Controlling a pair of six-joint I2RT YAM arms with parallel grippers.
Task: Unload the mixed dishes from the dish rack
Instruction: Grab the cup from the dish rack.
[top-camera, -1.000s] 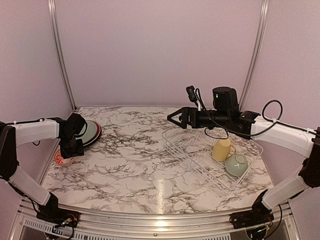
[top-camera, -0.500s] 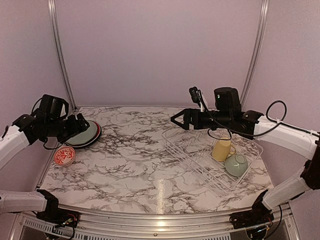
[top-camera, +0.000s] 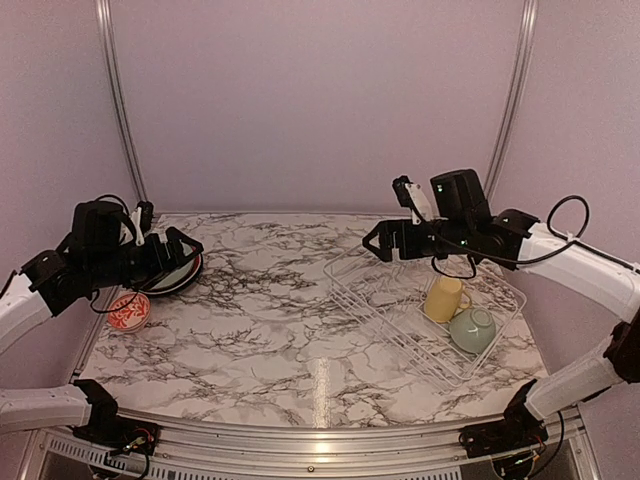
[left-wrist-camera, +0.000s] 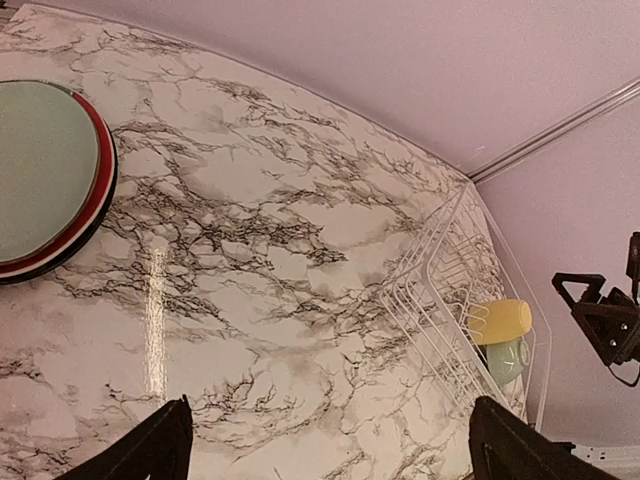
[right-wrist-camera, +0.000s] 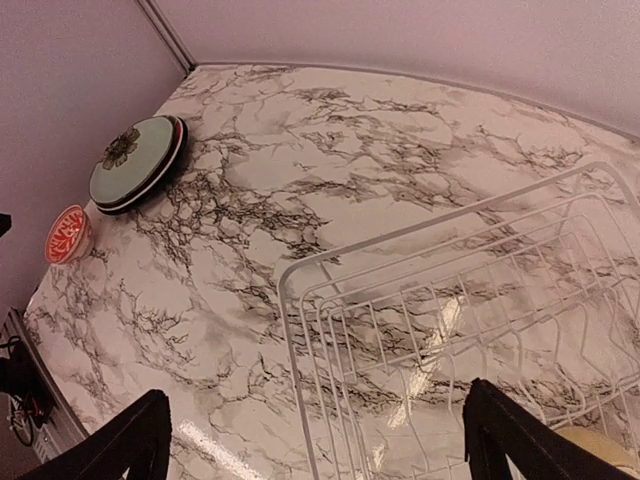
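The white wire dish rack (top-camera: 400, 310) stands at the right, holding a yellow mug (top-camera: 445, 297) and a pale green bowl (top-camera: 472, 330). Three stacked plates (top-camera: 178, 272) lie at the far left, pale green plate (left-wrist-camera: 40, 170) on top, red rim and black rim below. The small white-and-red bowl (top-camera: 128, 312) sits on the table near them. My left gripper (top-camera: 185, 245) is open and empty, raised over the plates. My right gripper (top-camera: 375, 245) is open and empty, above the rack's far left corner (right-wrist-camera: 300, 275).
Marbled tabletop (top-camera: 270, 320) lies between the plates and the rack. Purple walls with metal corner posts (top-camera: 120, 110) close in the back and sides. In the right wrist view the plates (right-wrist-camera: 135, 160) and small bowl (right-wrist-camera: 68, 233) show far left.
My left gripper has lifted away from the small white-and-red bowl, leaving it on the table, and moved up and right. My right gripper has drawn back to the right over the rack.
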